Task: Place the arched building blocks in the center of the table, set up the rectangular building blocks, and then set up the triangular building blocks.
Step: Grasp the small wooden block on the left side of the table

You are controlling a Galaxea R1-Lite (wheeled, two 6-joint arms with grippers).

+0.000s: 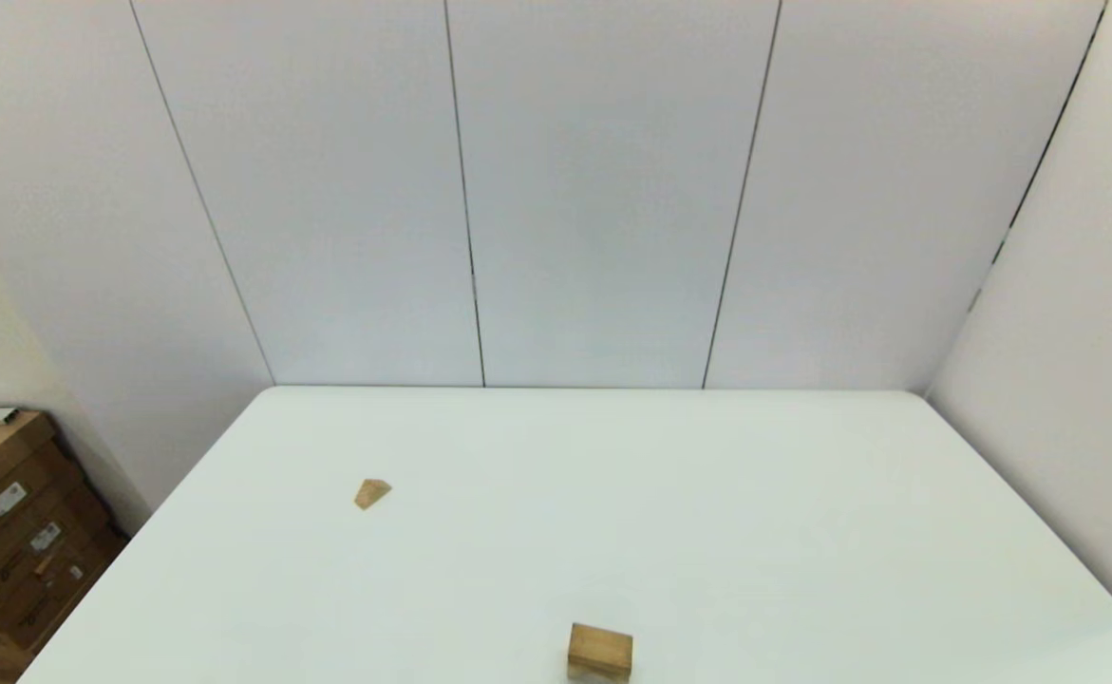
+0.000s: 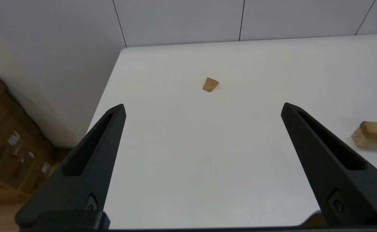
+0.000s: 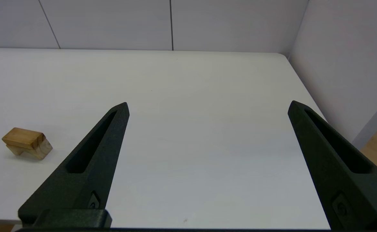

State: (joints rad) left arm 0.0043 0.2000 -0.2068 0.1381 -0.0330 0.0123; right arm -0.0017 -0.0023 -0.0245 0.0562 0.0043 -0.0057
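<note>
While both arms are parked low, the left gripper is spread wide with the triangular building blocks ahead; arched building blocks sit left of the equally splayed right gripper

You have the arch block at the table's near edge, middle, with the bar lying flat on top of it. The small wedge lies well apart, farther back on the left.
</note>
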